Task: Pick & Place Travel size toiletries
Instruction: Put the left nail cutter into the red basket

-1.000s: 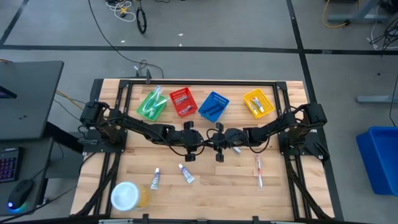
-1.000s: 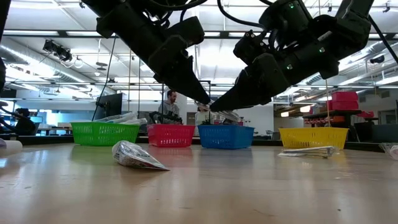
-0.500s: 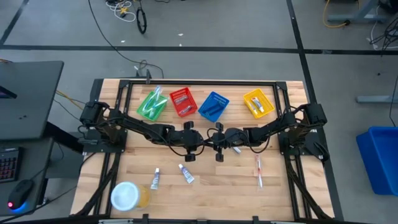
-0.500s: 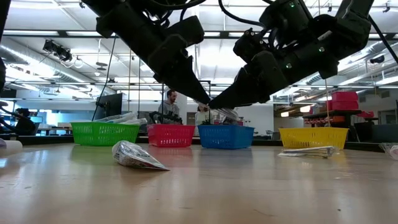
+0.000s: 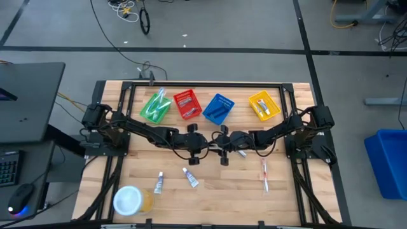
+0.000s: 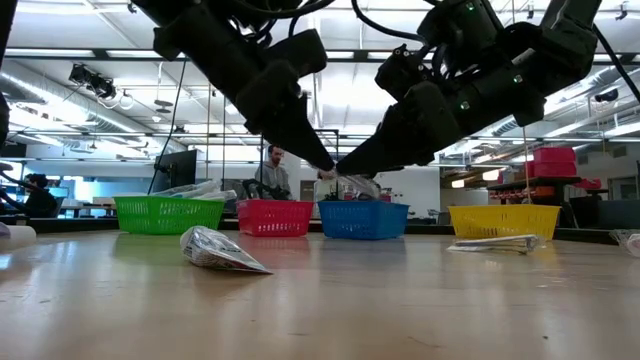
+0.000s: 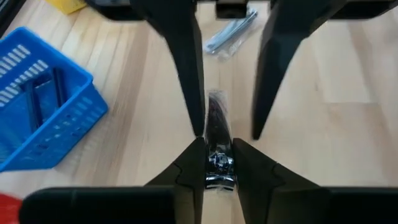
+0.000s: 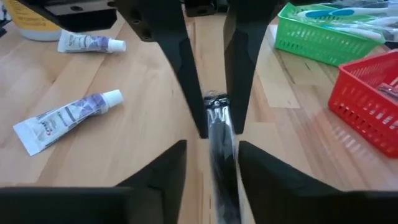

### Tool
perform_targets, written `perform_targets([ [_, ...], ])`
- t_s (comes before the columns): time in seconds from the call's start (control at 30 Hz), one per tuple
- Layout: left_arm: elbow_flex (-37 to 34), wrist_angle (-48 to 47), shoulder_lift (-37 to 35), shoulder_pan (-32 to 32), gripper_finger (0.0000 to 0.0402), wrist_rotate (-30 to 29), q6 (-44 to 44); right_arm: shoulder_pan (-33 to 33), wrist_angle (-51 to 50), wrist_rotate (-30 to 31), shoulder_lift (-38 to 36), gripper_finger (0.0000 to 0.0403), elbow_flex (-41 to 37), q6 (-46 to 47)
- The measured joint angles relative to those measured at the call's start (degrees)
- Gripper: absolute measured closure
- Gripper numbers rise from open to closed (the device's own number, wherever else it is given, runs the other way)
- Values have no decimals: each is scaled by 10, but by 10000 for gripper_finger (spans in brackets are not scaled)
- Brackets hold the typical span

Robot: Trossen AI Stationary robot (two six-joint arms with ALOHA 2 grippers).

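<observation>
Over the middle of the table my two grippers meet tip to tip. A small dark toiletry item in a shiny clear wrapper (image 6: 358, 186) hangs between them. My left gripper (image 7: 219, 168) is shut on it. My right gripper (image 8: 213, 165) is open; its fingers (image 7: 186, 74) stand on either side of the item's other end, and I cannot tell whether one of them touches it. Two white tubes (image 5: 159, 183) (image 5: 191, 177) and a wrapped toothbrush (image 5: 265, 175) lie flat on the near half of the table. Another wrapped item (image 5: 242, 152) lies by the right arm. My left gripper pinches the item's shiny end (image 8: 216, 102) between its two fingertips (image 8: 186, 81). The fingers come slanting down from the table's left. The item sticks out ahead of them in line with the fingers, toward my right gripper, lifted clear of the table.
Green (image 5: 154, 107), red (image 5: 187, 104), blue (image 5: 218, 108) and yellow (image 5: 264, 105) baskets stand in a row along the far side, each with items inside. A big white-lidded yellow jar (image 5: 130, 200) stands at the near left corner. People show in the room beyond.
</observation>
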Motion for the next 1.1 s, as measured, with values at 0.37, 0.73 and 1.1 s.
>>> perform_targets([
  [0.37, 0, -97, -52, 0, 327, -67, -11, 0, -114, 54, -47, 175, 1, 10],
  [0.73, -1, -220, -154, 110, 328, -237, -161, 0, -189, 88, -95, 176, 0, 41],
  [1.1, -1, -168, -41, 221, 323, -174, -204, 0, -193, 87, -94, 200, 0, 42],
])
